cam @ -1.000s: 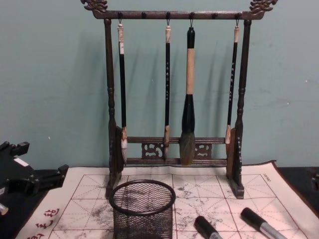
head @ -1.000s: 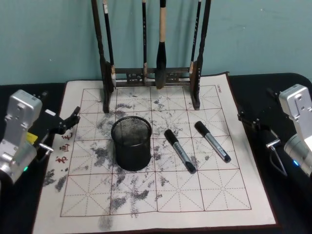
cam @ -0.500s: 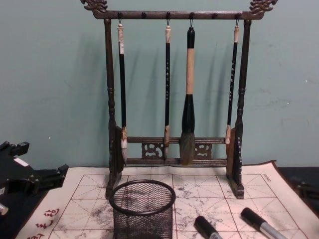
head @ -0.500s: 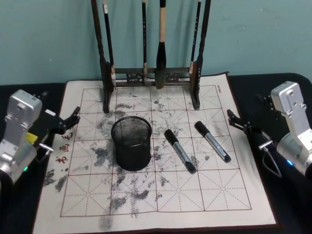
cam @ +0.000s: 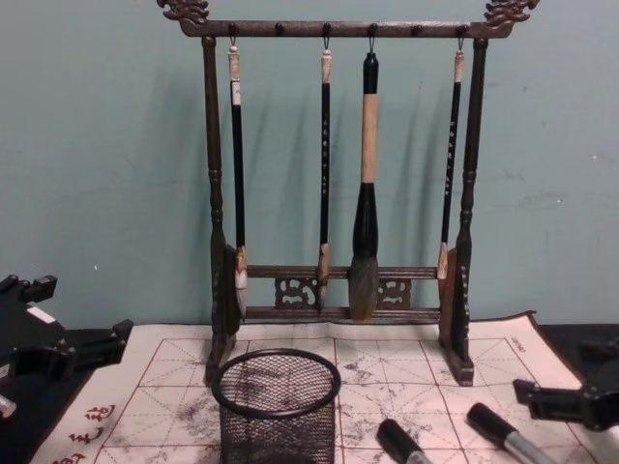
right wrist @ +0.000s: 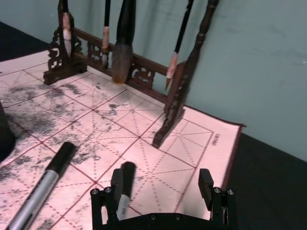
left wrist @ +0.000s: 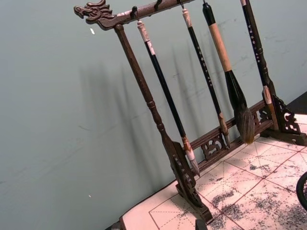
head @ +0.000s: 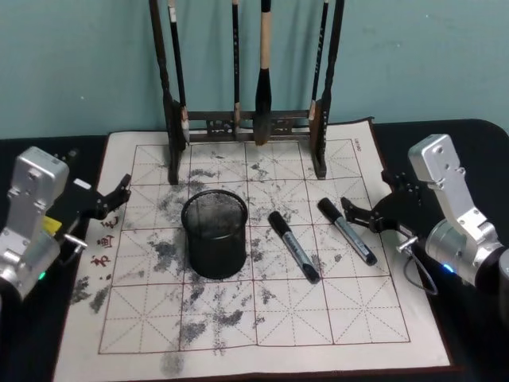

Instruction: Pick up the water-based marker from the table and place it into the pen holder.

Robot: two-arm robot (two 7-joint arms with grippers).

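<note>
Plainly the right gripper's fingers (right wrist: 117,184) stand apart with nothing between them, one of them just beside the black cap of the nearer water-based marker (head: 347,231), the other out over bare mat. The right gripper (head: 367,197) hangs low at the right side of the calligraphy mat (head: 262,318), close above that marker without touching it, its arm reaching in from the dark table (head: 445,135) on the right.

By my judgement the step in hand is the approach to the pick: the marker lies flat on the mat, slanting from its cap at the far end towards the robot, not yet gripped. The next move calls for shifting the open jaws so they straddle the barrel across its width, lowering and then closing. A second marker (head: 293,246) lies parallel, between the first one and the pen holder, near enough that a wide sweep could nudge it.

The black wire-mesh pen holder (head: 215,259) stands upright left of both markers, and it looks empty. Behind it the carved wooden brush rack (head: 246,123) carries four hanging brushes (cam: 366,193).

The left gripper (head: 121,193) sits parked at the mat's left edge, fingers apart, holding nothing
</note>
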